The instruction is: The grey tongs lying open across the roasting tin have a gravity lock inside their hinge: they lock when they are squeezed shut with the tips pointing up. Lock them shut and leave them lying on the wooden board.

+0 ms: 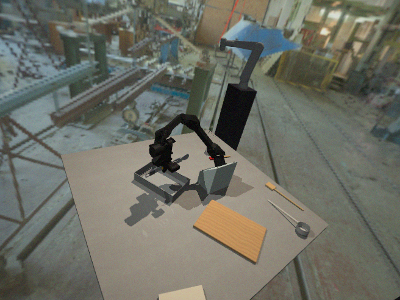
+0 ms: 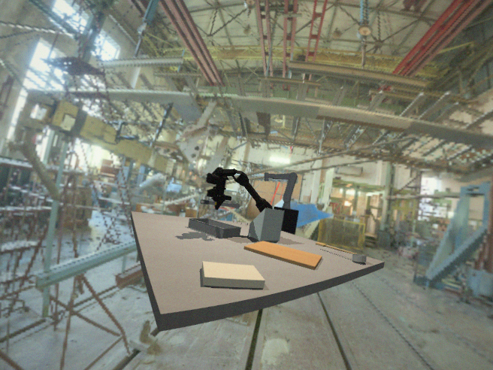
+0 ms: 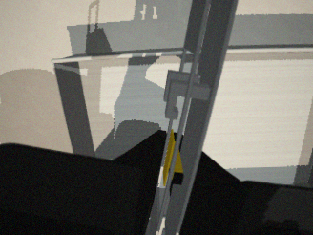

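Note:
My gripper [image 1: 164, 169] [image 2: 216, 204] [image 3: 168, 139] is shut on the grey tongs [image 1: 182, 158] [image 2: 232, 205] [image 3: 206, 86]. It holds them above the dark roasting tin [image 1: 154, 189] [image 2: 216, 230] [image 3: 73, 107], clear of its rim in the exterior view. The tongs lie roughly level, not tips up. Their two arms run close together between the fingers in the wrist view, with a grey bracket and a yellow part beside them. Whether they are locked cannot be told. The wooden board [image 1: 230, 229] [image 2: 282, 254] lies flat on the table, with nothing on it.
A grey-green angled block [image 1: 217, 178] [image 2: 267, 226] stands between the tin and the arm's base. A cream block [image 1: 182, 292] [image 2: 231, 275] lies near the front edge. A wooden spatula [image 1: 271, 186] and a long-handled grey cup [image 1: 302, 228] [image 2: 358, 259] lie at the right.

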`<state>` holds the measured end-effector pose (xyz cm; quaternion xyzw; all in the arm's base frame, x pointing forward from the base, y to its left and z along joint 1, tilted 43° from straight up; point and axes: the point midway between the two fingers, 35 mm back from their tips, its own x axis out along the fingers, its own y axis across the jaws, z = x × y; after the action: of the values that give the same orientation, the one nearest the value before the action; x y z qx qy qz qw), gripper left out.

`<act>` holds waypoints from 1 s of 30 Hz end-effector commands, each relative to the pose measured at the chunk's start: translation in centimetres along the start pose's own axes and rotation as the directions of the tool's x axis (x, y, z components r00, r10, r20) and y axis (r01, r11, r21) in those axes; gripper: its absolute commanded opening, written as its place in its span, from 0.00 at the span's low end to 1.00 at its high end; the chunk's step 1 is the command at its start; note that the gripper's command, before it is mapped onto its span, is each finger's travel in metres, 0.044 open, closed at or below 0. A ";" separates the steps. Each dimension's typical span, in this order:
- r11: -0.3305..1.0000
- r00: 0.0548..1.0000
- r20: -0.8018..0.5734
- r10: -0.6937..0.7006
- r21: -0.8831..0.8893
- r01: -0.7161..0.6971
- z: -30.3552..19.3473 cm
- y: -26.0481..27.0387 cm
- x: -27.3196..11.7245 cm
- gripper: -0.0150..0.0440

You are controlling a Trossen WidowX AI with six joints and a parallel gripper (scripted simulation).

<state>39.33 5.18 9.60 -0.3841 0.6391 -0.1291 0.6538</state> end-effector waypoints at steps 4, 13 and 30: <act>0.996 1.000 0.012 0.015 0.088 -0.016 1.7 5.2 -0.6 0.00; 0.971 1.000 0.013 0.023 0.238 -0.026 2.9 12.2 -0.9 0.00; 0.881 1.000 0.009 0.008 0.474 -0.011 2.2 23.6 -0.5 0.00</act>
<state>33.85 21.51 -5.85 -0.2201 0.5918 -0.2726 0.7260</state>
